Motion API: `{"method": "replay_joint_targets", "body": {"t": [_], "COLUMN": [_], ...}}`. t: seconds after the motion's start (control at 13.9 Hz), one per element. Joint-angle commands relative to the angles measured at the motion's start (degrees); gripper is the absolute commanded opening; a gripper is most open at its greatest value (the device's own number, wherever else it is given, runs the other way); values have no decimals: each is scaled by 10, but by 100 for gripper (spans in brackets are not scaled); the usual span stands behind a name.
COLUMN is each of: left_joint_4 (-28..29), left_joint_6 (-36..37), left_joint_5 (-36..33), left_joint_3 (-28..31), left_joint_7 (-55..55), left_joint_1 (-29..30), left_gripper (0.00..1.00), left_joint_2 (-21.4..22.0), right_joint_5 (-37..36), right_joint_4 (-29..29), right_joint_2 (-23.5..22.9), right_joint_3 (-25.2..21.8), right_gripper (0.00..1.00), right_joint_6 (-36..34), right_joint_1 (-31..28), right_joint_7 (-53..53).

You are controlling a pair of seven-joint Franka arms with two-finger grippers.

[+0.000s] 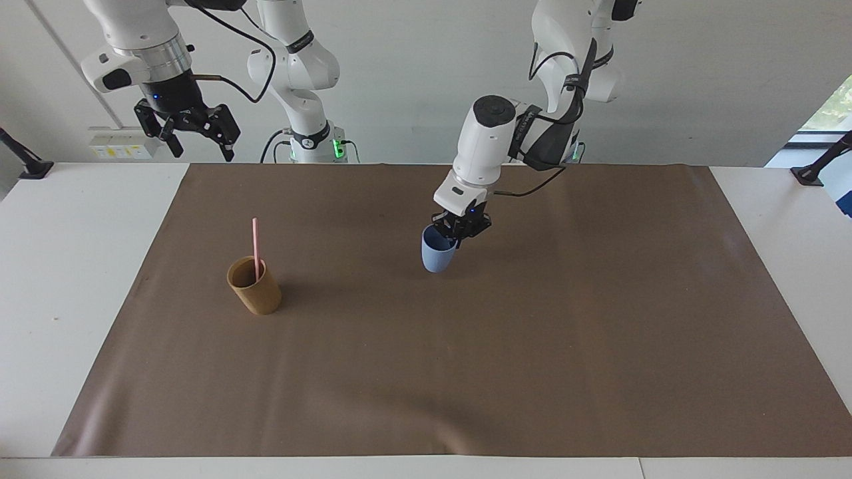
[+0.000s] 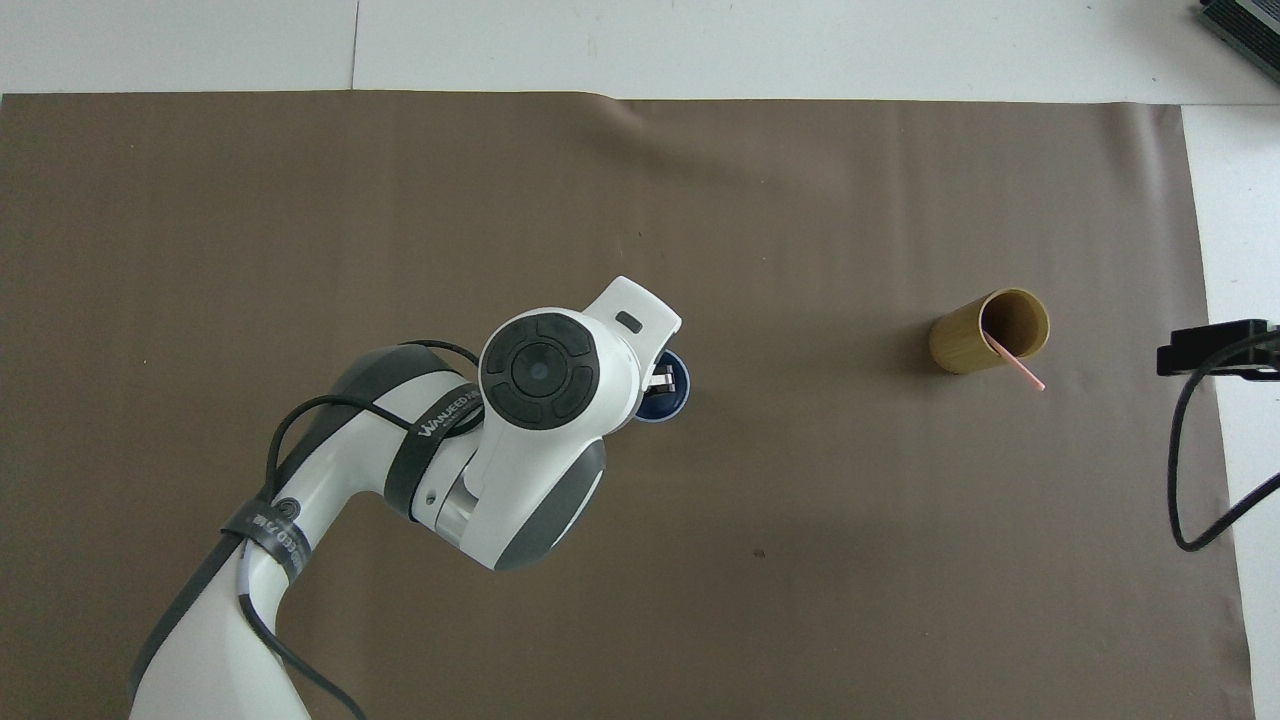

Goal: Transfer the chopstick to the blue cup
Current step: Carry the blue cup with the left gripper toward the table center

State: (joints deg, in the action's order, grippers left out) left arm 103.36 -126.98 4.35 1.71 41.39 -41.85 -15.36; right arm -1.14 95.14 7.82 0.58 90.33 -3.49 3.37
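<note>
The left gripper [image 1: 458,234] is pinched on the rim of the blue cup [image 1: 437,253], one finger inside the mouth and one outside on the wall. The cup hangs from that grip over the middle of the brown mat [image 1: 466,372]; whether its base touches the mat cannot be told. It stands nearly upright, its mouth tipped slightly toward the gripper. In the overhead view only a sliver of the cup [image 2: 675,392] shows past the wrist, with the gripper [image 2: 662,378] at its rim and the left arm's bulk covering the rest.

Well apart from those jaws, toward the right arm's end of the table, stands the brown cup [image 1: 254,287] on the mat. The chopstick [image 1: 255,247] is in it, lower end inside, leaning on the rim, with more than half its length standing clear above the mouth. From above, the chopstick [image 2: 1018,364] slants out over the rim of the brown cup [image 2: 988,331] on the side toward the robots.

The right gripper [image 1: 194,134] waits high up, over its own end of the mat, well apart from the brown cup. Its fingers are spread wide and hold nothing. In the overhead view only a dark part of it [image 2: 1215,348] shows at the frame's edge, with a black cable [image 2: 1185,470] looping below it.
</note>
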Motion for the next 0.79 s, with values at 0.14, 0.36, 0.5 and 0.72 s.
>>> {"method": "replay_joint_targets", "body": {"t": [0.14, 0.36, 0.5, 0.72], "left_joint_4": [-44, -55, -55, -53], "left_joint_6": [-9, -13, -13, 0], "left_joint_5": [-26, -29, -29, -25], "left_joint_3": [11, 12, 12, 15], "left_joint_7": [40, 32, 19, 11], "left_joint_1": [-54, -37, -29, -27], "left_gripper": [0, 52, 100, 100], "left_joint_2": [-78, -74, -69, -35], "right_joint_5": [9, 10, 10, 11], "right_joint_4": [17, 29, 37, 57], "right_joint_2": [18, 13, 3, -14], "right_joint_3": [6, 6, 7, 7], "right_gripper": [100, 100, 100, 100], "right_joint_6": [-5, 1, 12, 54], "right_joint_1": [-2, 0, 1, 1], "right_joint_7": [2, 8, 8, 8]}}
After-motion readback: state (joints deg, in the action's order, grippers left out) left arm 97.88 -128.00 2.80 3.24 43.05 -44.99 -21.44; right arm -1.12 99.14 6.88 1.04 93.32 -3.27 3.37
